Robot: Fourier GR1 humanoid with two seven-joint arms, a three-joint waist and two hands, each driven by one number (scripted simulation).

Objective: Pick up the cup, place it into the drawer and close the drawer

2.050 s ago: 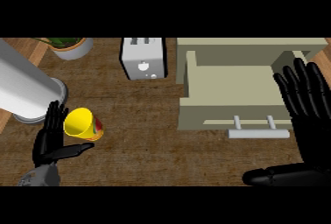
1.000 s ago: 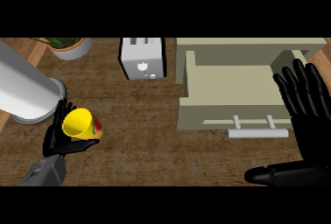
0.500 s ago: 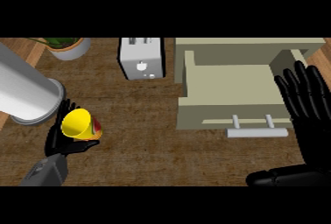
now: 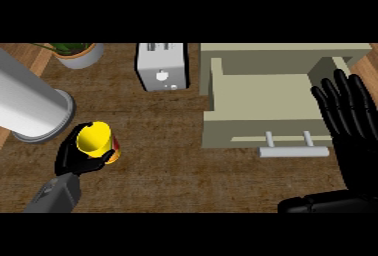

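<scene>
Cup grasped, drawer open and waiting

The drawer (image 4: 258, 102) stands pulled out on the tabletop (image 4: 184, 180); the right hand (image 4: 353, 122) rests over its right edge, fingers straight and spread. Well left of the drawer, the left hand (image 4: 74, 160) is curled round the yellow cup (image 4: 94, 140). Carrying, placing and closing remain.

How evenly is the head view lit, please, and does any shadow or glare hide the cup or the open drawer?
Head view: lighting is flat and even, with no glare. The yellow cup is bright and easy to read, though the left hand curled round it covers its lower side. The drawer interior shows plainly, with only a faint shade along its walls. The black right hand shows little surface detail.
</scene>
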